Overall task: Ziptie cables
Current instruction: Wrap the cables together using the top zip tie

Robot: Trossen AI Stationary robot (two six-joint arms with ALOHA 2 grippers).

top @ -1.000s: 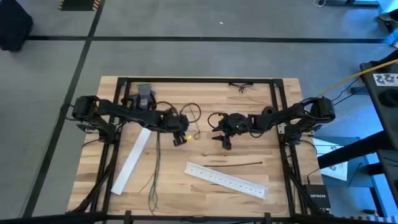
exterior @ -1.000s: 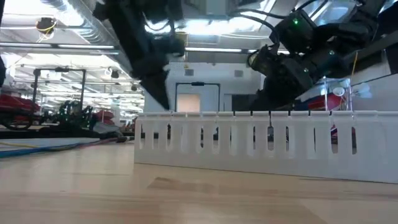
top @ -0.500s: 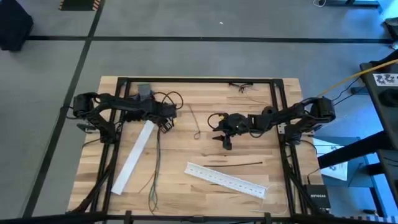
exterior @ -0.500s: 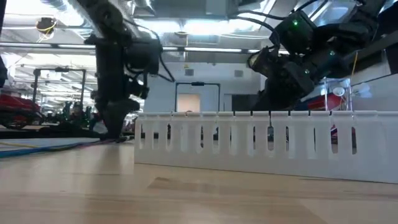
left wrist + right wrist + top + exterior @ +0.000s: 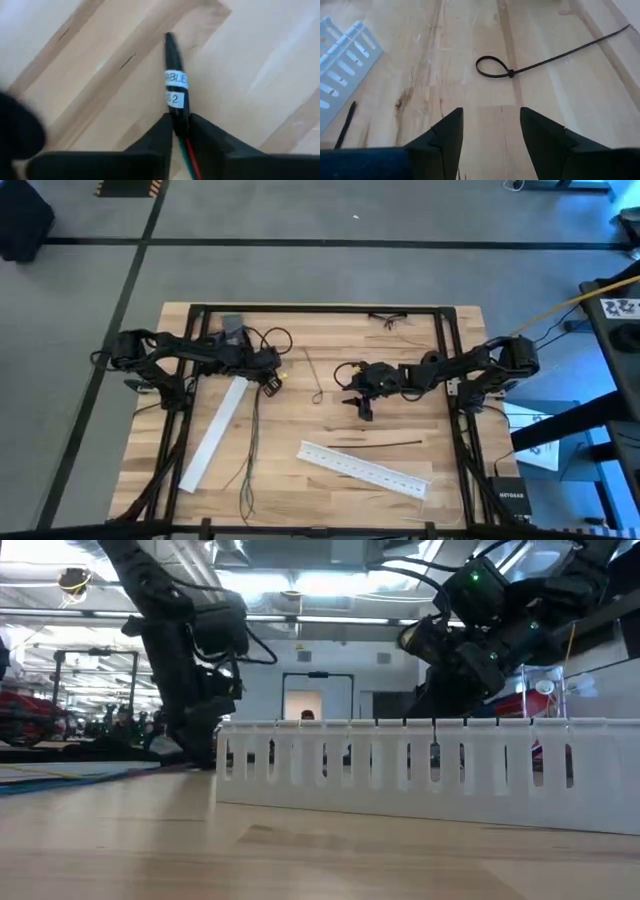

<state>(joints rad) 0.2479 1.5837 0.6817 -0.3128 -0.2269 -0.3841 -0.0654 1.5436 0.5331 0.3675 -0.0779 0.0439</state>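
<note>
The cables (image 5: pixel 250 450) lie as a loose dark bundle on the wood, running from my left gripper (image 5: pixel 272 383) toward the near edge. My left gripper (image 5: pixel 177 120) is shut on a black cable with a white label at the bundle's far end. My right gripper (image 5: pixel 362 410) hovers open right of centre with nothing between its fingers (image 5: pixel 490 125). A looped black zip tie (image 5: pixel 315 395) lies flat on the table between the two grippers. It also shows ahead of the right fingers as a zip tie loop (image 5: pixel 492 67). My left gripper pinches the labelled black cable just behind its white label (image 5: pixel 176 112) between the two fingertips. The fingers lie along the cable, and its black tip (image 5: pixel 170 42) juts out past them over the wood. Red and green wires (image 5: pixel 187 150) run back between the fingers.
One long white plain strip (image 5: pixel 213 430) lies slanting beside the cables on the left. Another white strip (image 5: pixel 365 468) lies near the front right and stands as a wall in the low view (image 5: pixel 420 770). A straight black zip tie (image 5: pixel 385 443) lies just beyond it.
My left gripper has gone from beside the looped zip tie toward the table's left edge and down to the far end of the cables. The looped zip tie now lies uncovered at the table's middle. My right arm has kept still.
</note>
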